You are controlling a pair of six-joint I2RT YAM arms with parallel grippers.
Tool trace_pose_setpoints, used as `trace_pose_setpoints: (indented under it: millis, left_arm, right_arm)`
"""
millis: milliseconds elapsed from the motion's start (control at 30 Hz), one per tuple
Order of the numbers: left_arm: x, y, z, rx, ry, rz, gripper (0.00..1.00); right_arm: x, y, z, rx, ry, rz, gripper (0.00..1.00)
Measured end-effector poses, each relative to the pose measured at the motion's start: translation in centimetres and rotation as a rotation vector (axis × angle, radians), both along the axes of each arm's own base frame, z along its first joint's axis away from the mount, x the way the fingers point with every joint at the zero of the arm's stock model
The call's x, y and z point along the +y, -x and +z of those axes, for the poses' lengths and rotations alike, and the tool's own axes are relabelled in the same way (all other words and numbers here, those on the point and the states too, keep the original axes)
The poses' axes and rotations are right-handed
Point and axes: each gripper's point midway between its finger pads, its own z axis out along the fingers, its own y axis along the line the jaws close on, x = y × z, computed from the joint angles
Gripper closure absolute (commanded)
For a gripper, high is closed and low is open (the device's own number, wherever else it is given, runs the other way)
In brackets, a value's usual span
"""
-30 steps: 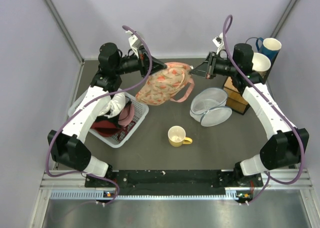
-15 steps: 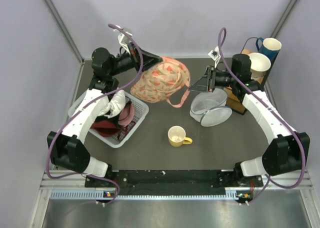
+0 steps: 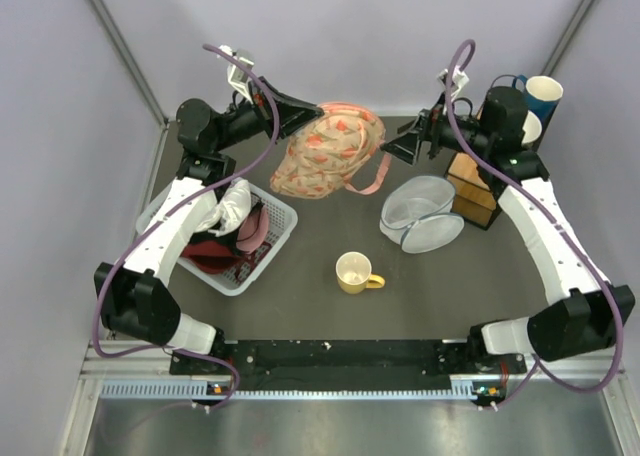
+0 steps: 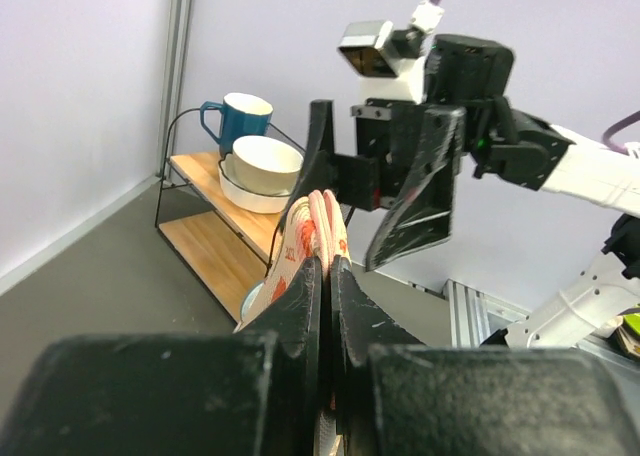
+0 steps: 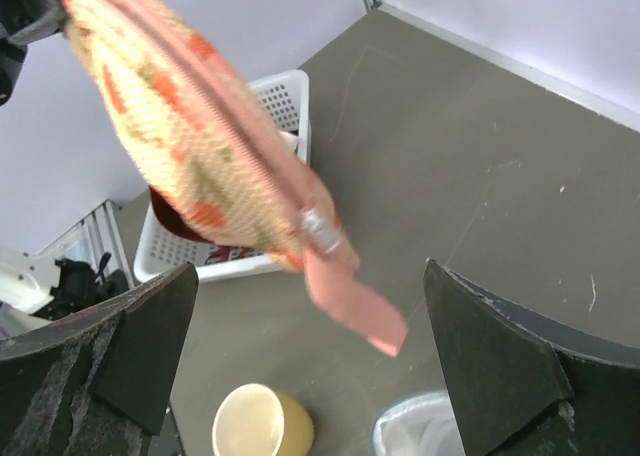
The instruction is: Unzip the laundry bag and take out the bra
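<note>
The laundry bag (image 3: 328, 151) was held clear of the tabletop (image 3: 300, 311) at the far middle. It hung on edge from the left hand (image 3: 303, 114), whose fingers were pressed together on the fabric rim. Compared with half a second earlier, the bag had been lifted a little, and its pink strap (image 3: 372, 179) dangled below it.

In the right wrist view the zipper pull (image 5: 320, 228) was seen at the low end of the seam, just above the strap. The seam along the rim looked shut, so the unzipping was judged not yet begun. What lay inside could not be seen.

The right hand (image 3: 402, 142) had been drawn back and lowered toward the mesh container (image 3: 422, 214) half a second earlier. It had now been raised again and turned to face the strap end of the bag. Its fingers were spread wide with nothing between them, and it was placed just beside the bag without touching it.

This was read as a fresh approach. With the bag steadied from the other side, the pull had been brought in front of the spread fingers, where it could next be pinched. The mug (image 3: 355, 272) was left standing well apart on the tabletop.
</note>
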Motion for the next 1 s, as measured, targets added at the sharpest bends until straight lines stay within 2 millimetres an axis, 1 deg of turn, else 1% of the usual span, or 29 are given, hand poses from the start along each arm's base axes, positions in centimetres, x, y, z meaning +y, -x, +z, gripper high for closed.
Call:
trace_pose_setpoints:
  millis: [67,133,200,233,300,333,367,400,467,533,567,600,633,667,700,767,833,900,967,1000]
  left_arm:
    - [0.0,0.0,0.1,0.004,0.005,-0.002,1.00]
    - [0.0,0.0,0.1,0.007,0.005,-0.003,1.00]
    - [0.0,0.0,0.1,0.007,0.005,-0.002,1.00]
    - [0.0,0.0,0.1,0.008,0.005,-0.002,1.00]
    - [0.0,0.0,0.1,0.008,0.007,0.001,1.00]
    - [0.0,-0.1,0.1,0.009,0.008,0.003,1.00]
    - [0.0,-0.1,0.1,0.009,0.008,0.004,1.00]
    - [0.0,-0.1,0.1,0.009,0.008,0.005,1.00]
    - [0.1,-0.4,-0.1,0.013,0.003,0.018,1.00]
    - [0.2,-0.9,-0.3,0.016,-0.006,0.043,1.00]
    - [0.2,-1.2,-0.6,0.022,-0.016,0.057,0.91]
    - [0.3,-1.4,-0.9,0.028,-0.023,0.065,0.76]
    - [0.4,-1.6,-1.1,0.033,-0.031,0.073,0.67]
    - [0.4,-1.8,-1.5,0.037,-0.041,0.081,0.44]
    - [0.6,-1.9,-1.7,0.042,-0.052,0.086,0.33]
    - [1.0,-2.2,-2.2,0.055,-0.076,0.095,0.15]
    - [1.6,-2.5,-2.7,0.078,-0.102,0.103,0.10]
    - [2.3,-2.8,-2.9,0.089,-0.126,0.113,0.07]
    - [2.9,-3.0,-2.5,0.077,-0.156,0.132,0.07]
    - [3.1,-3.1,-2.1,0.066,-0.169,0.141,0.07]
  right_arm:
    - [0.5,-0.8,-0.8,0.003,-0.003,0.013,0.05]
    - [1.2,-1.5,-2.7,0.024,0.001,0.023,0.05]
    - [2.2,-1.5,-4.5,0.051,-0.001,0.044,0.10]
    - [3.0,-1.4,-5.4,0.066,-0.011,0.062,0.12]
    - [4.6,-1.1,-6.4,0.074,-0.037,0.105,0.32]
    - [5.6,-0.9,-6.5,0.072,-0.058,0.130,0.54]
    - [6.2,-0.8,-6.5,0.066,-0.076,0.146,0.95]
    - [6.7,-0.8,-6.3,0.055,-0.094,0.157,1.00]
    - [7.3,-0.7,-5.9,0.060,-0.122,0.157,1.00]
    - [7.1,-1.2,-5.8,0.054,-0.120,0.124,1.00]
    - [7.0,-1.5,-5.7,0.054,-0.111,0.108,1.00]
    - [6.8,-1.7,-5.7,0.052,-0.094,0.092,1.00]
    - [6.6,-2.0,-5.5,0.046,-0.075,0.079,1.00]
    - [6.3,-2.3,-5.0,0.029,-0.043,0.060,1.00]
    - [6.1,-2.5,-4.9,0.018,-0.028,0.052,1.00]
    - [5.5,-2.7,-3.9,-0.015,0.044,0.036,1.00]
    - [4.8,-2.4,-2.6,-0.052,0.119,0.036,1.00]
    - [4.0,-1.8,-0.1,-0.121,0.188,0.051,1.00]
    - [3.3,-1.1,2.1,-0.187,0.240,0.064,1.00]
    - [3.1,-0.8,2.7,-0.204,0.257,0.071,1.00]
